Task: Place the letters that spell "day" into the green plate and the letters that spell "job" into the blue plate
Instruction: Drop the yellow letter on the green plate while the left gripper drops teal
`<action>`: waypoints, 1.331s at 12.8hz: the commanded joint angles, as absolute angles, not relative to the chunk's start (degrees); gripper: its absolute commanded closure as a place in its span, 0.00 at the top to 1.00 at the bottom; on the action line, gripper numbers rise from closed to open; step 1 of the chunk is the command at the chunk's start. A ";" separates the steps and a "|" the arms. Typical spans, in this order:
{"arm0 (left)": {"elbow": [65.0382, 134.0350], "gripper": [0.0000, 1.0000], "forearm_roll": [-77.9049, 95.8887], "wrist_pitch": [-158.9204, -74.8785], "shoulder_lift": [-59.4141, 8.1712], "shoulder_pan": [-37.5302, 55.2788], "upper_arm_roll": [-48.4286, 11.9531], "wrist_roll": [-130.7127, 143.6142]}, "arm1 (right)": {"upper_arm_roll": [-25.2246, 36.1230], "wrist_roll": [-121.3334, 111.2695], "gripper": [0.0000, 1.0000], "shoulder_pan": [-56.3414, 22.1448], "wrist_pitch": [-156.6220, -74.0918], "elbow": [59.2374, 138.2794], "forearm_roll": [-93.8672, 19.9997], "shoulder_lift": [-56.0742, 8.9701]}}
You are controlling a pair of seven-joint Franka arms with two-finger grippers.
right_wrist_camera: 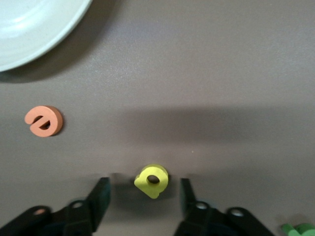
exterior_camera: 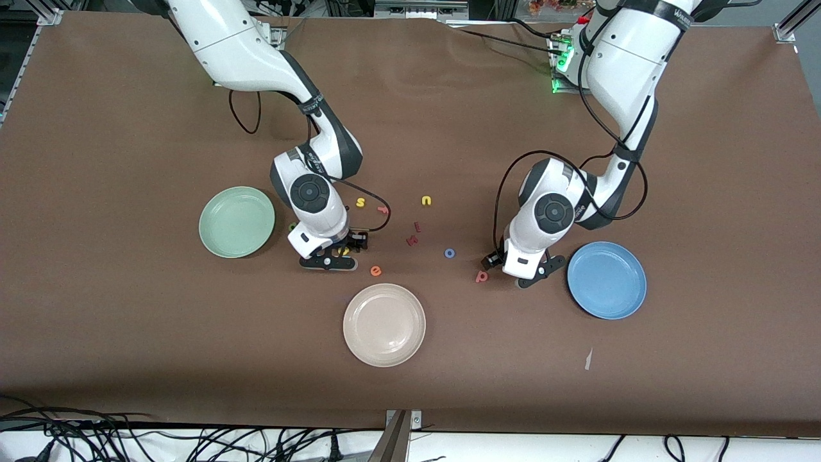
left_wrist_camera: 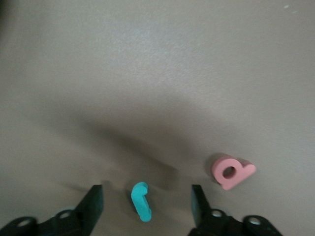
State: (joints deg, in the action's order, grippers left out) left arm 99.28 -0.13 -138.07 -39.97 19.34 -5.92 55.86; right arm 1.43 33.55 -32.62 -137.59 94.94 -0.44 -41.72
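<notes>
I am working both arms at once here. The right gripper point(right_wrist_camera: 142, 196) is sitting low on the brown table between the pale mint-green plate point(exterior_camera: 236, 221) and the cream-white plate point(exterior_camera: 384, 325), its fingers apart with the small yellow foam "a" point(right_wrist_camera: 152, 181) lying between them, not yet pinched. The left gripper point(left_wrist_camera: 146, 204) is down beside the bright blue plate point(exterior_camera: 606, 280), fingers likewise apart around the teal hooked foam "j" point(left_wrist_camera: 141, 200); the pinkish-red foam "b" point(left_wrist_camera: 232, 171) is lying just outside them. I am judging that both closes want to be slow and centred (these letters are thin and could skate sideways), with the fingertips staying flat to the table.
</notes>
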 commanded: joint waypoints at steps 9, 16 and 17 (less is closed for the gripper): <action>99.49 0.08 -2.29 -137.64 -40.61 20.57 -5.27 58.98 | 1.49 32.96 0.00 -32.96 -138.52 93.78 -1.32 -43.16; 93.96 0.00 -4.39 -118.85 -36.40 16.10 -5.01 40.14 | 9.04 16.21 0.00 -32.08 -120.07 98.32 -1.49 -29.12; 94.04 0.00 -4.39 -117.35 -35.08 14.17 -5.01 33.81 | 10.88 13.82 0.00 -31.99 -120.41 102.79 -1.49 -26.13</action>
